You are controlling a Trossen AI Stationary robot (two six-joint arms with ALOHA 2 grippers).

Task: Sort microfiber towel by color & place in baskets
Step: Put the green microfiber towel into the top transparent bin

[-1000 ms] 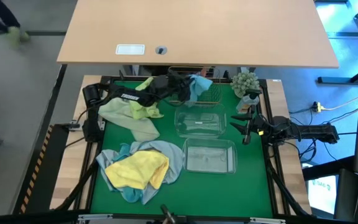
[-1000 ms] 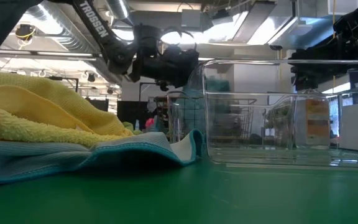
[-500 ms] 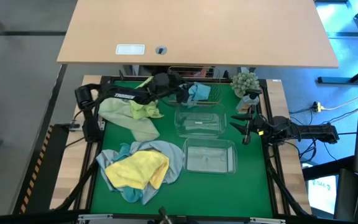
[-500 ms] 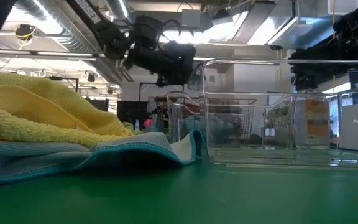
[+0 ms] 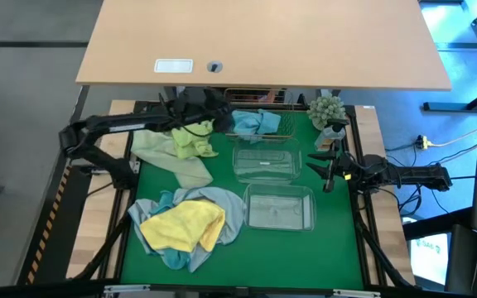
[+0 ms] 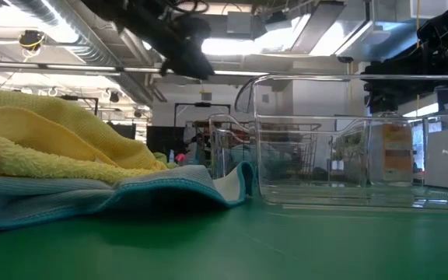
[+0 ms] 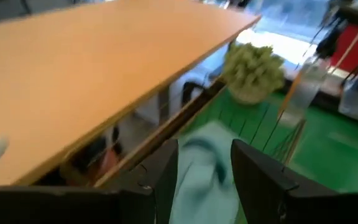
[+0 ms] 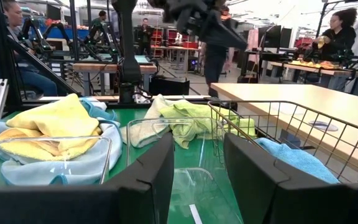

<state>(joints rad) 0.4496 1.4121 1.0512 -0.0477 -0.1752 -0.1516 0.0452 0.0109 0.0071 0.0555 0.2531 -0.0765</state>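
High view: the left gripper (image 5: 219, 116) is seen at the far edge of the green bench (image 5: 222, 170), fingers spread and empty, just beside the wire-mesh basket (image 5: 281, 124), in which a blue towel (image 5: 253, 122) is laid. Two clear tubs (image 5: 266, 162) are lined up nearer. The right gripper (image 5: 328, 165) is parked beside them, fingers parted, nothing held. A yellow towel (image 5: 183, 225) is heaped on the near left.

Blue towel (image 5: 255, 122) is sitting in the wire basket (image 5: 277, 124) up by the plant (image 5: 328, 110). Left end effector (image 5: 219, 114) hangs just beside it. Both clear tubs (image 5: 267, 161) look bare, and the right end effector (image 5: 325, 164) is parked beside them.
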